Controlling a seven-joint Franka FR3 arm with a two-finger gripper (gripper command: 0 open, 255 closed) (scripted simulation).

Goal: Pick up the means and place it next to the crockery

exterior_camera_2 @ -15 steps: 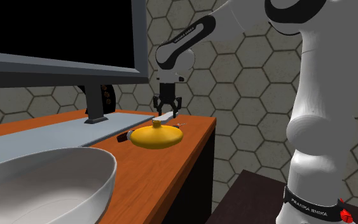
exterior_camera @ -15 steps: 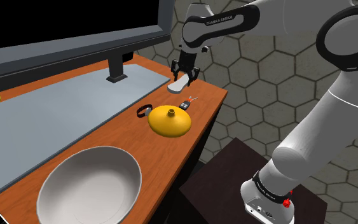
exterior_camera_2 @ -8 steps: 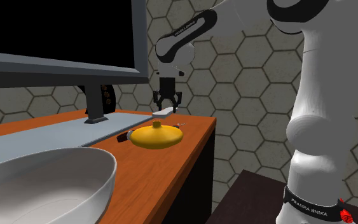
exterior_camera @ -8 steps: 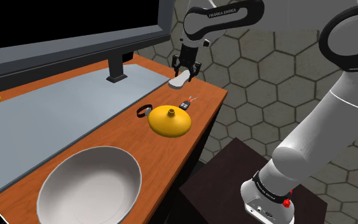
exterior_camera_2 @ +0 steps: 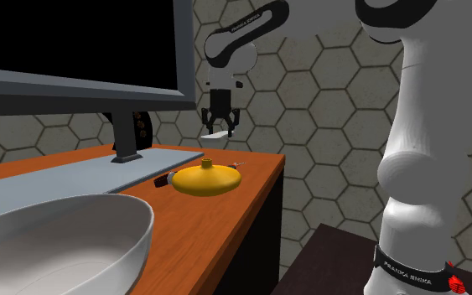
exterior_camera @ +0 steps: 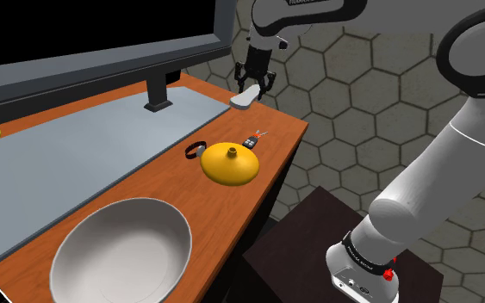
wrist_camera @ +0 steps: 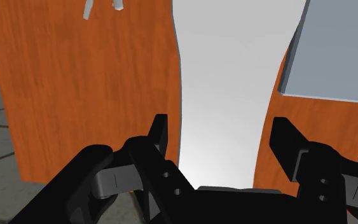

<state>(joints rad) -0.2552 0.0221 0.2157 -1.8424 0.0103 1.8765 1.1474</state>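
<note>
Clasping white object [exterior_camera: 244,100], end effector [exterior_camera: 255,86] above wooden desk [exterior_camera: 282,142].

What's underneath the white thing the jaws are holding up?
Orange wooden tabletop on one side, a corner of the grey mat on the other. The white object itself covers the surface directly beneath it.
</note>
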